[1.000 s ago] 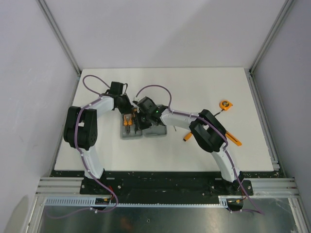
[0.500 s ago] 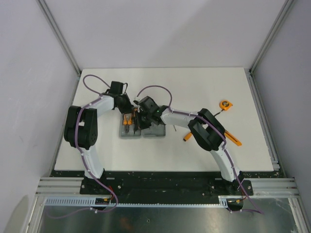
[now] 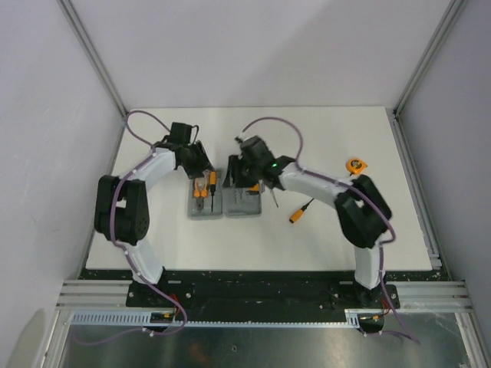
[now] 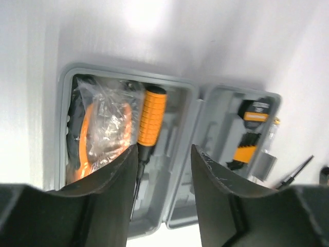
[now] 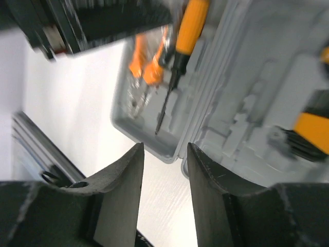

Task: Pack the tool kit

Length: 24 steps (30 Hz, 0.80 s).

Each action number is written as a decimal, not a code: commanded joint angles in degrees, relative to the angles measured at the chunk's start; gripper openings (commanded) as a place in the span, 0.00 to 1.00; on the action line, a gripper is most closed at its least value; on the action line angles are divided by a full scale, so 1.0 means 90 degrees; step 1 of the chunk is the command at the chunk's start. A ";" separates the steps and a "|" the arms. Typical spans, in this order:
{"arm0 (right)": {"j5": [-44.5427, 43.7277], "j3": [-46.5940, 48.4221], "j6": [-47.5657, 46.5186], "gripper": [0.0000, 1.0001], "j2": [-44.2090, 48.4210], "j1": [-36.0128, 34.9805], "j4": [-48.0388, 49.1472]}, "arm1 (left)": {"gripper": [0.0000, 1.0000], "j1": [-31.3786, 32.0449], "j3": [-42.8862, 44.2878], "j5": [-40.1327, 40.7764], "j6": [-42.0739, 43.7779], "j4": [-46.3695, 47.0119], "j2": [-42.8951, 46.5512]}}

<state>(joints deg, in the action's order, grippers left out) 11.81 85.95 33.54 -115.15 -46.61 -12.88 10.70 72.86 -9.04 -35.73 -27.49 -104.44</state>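
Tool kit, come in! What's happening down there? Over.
Both open and empty, left gripper, right gripper, over the case. Case open; screwdriver and bagged pliers inside. Loose on the table: tape measure, one orange tool. Nothing blocking the case.

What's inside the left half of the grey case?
Orange pliers in a clear bag and an orange-handled screwdriver. The left hand covers that half's far end.

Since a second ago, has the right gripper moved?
Yes. The right gripper has drawn back from over the middle of the case toward its far edge.
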 commanded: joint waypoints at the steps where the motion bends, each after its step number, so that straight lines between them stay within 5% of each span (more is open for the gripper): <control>1: -0.0749 -0.0217 0.0417 0.46 0.1427 0.0586 -0.0238 | 0.55 -0.0003 0.0317 -0.0020 0.0373 -0.0090 0.1079; 9: -0.2210 -0.1022 0.0095 0.46 0.2250 0.1569 -0.2211 | 0.64 0.0283 0.0305 -0.0841 0.1173 -0.0069 0.1686; 15: -0.2089 -0.1525 -0.0328 0.44 0.2392 0.2394 -0.2298 | 0.63 0.1562 -0.0112 -0.0394 0.1922 0.0175 0.2042; 24: -0.1913 -0.2080 -0.0234 0.63 0.2679 0.2699 -0.3035 | 0.70 0.2293 -0.0867 0.0390 0.1025 0.0517 0.2296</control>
<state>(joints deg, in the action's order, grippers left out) -5.63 70.59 31.00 -94.39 -22.46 -36.40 31.86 66.94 -10.79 -23.55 -25.58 -87.13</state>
